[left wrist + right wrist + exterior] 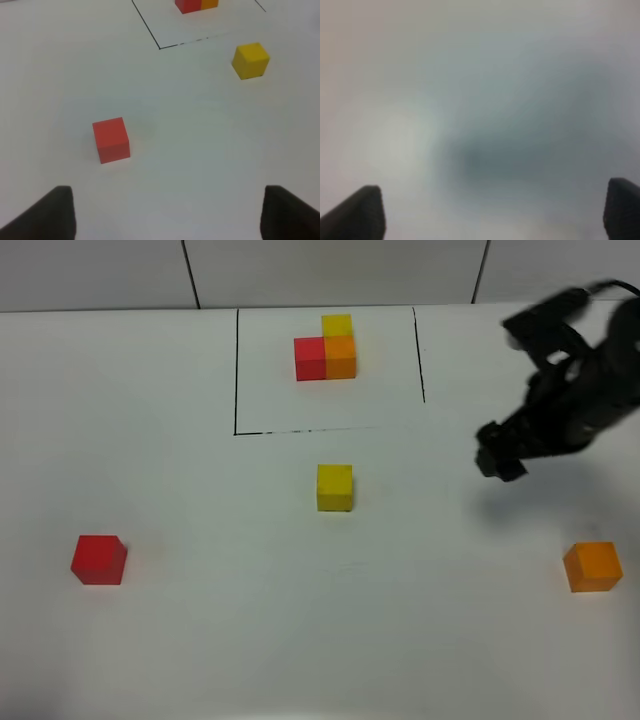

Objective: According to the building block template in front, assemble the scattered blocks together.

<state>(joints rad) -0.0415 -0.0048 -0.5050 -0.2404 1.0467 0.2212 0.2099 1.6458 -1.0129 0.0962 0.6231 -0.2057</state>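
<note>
The template point(326, 350) is an L of joined red, orange and yellow cubes inside a thin black drawn rectangle at the back middle; part of it shows in the left wrist view point(196, 5). A loose yellow cube point(335, 487) sits just in front of the frame and also shows in the left wrist view point(250, 60). A loose red cube point(99, 559) sits at the front left point(111, 140). A loose orange cube point(592, 567) sits at the front right. My right gripper point(497, 462) hovers open and empty behind the orange cube. My left gripper point(167, 215) is open, short of the red cube.
The white table point(200, 640) runs to a tiled wall at the back. The right wrist view shows only blurred white surface between the two fingertips point(362, 212). The left arm is out of the exterior view.
</note>
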